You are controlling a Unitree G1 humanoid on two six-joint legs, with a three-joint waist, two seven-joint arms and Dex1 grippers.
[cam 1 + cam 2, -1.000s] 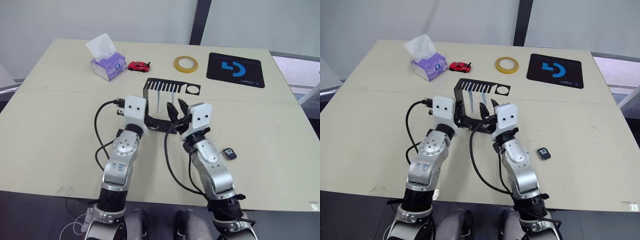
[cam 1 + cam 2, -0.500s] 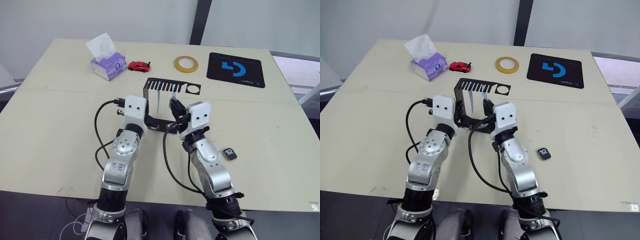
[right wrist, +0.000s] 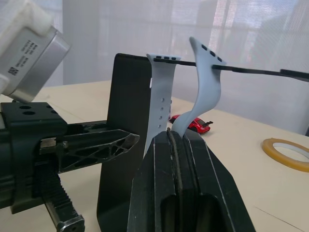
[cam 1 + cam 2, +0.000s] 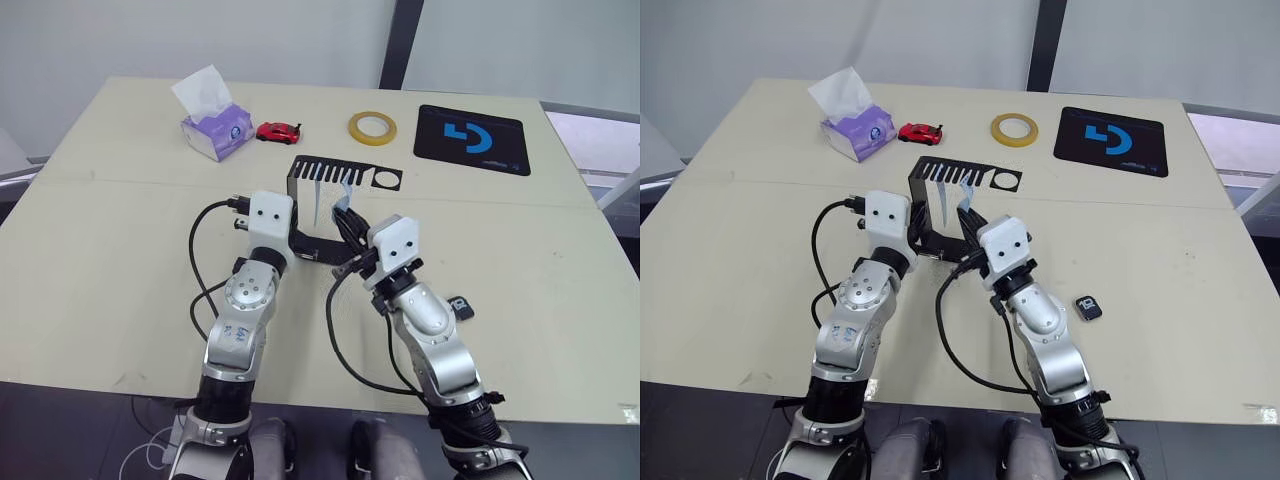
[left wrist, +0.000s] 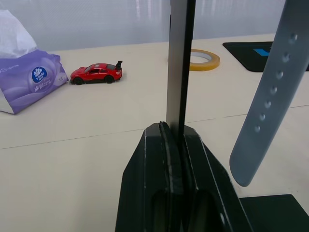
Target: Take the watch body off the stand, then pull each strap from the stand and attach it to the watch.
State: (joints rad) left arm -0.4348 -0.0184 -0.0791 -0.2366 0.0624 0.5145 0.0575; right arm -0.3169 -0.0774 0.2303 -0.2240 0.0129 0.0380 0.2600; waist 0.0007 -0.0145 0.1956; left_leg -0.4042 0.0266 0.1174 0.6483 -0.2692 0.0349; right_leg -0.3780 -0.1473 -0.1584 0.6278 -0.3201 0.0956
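Both straps (image 3: pixel 161 92) hang from the stand (image 4: pixel 303 238); the watch body (image 4: pixel 459 307) lies right.

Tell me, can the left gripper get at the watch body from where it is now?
Probably not: the left gripper is shut on the stand, and the watch body lies beyond the right arm.

Tissue pack (image 4: pixel 214 127), red toy car (image 4: pixel 278 131), tape roll (image 4: pixel 372 127) (yellow), black mouse pad (image 4: pixel 471 139)

Watch body (image 4: pixel 1088 306) screen reads "10".
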